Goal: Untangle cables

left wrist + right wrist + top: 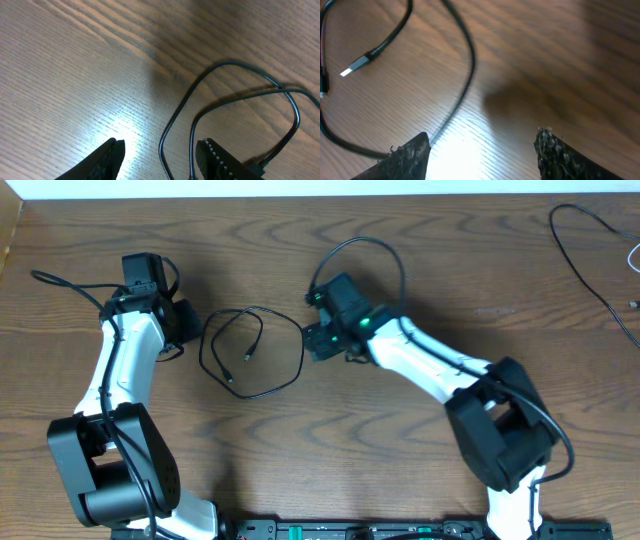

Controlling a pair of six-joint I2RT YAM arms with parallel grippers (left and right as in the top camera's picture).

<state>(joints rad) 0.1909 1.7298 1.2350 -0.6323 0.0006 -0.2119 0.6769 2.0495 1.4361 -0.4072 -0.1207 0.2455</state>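
The black cable [270, 392] lies in a loose loop on the wooden table between my two arms, both plug ends [247, 358] inside the loop. My left gripper [190, 332] sits at the loop's left edge. In the left wrist view the left gripper [160, 150] is open over the wood, and two strands of the black cable [235, 65] run between its fingers. My right gripper [312, 340] is at the loop's right edge. The right wrist view shows the right gripper [482, 145] open, the black cable [470, 65] passing beside its left finger, a plug [357, 64] farther off.
Another thin black cable [585, 250] curves across the far right corner of the table, and a bit of white cable [633, 258] shows at the right edge. Thick black arm wires arch over both wrists. The table's far edge [320, 194] runs along the top.
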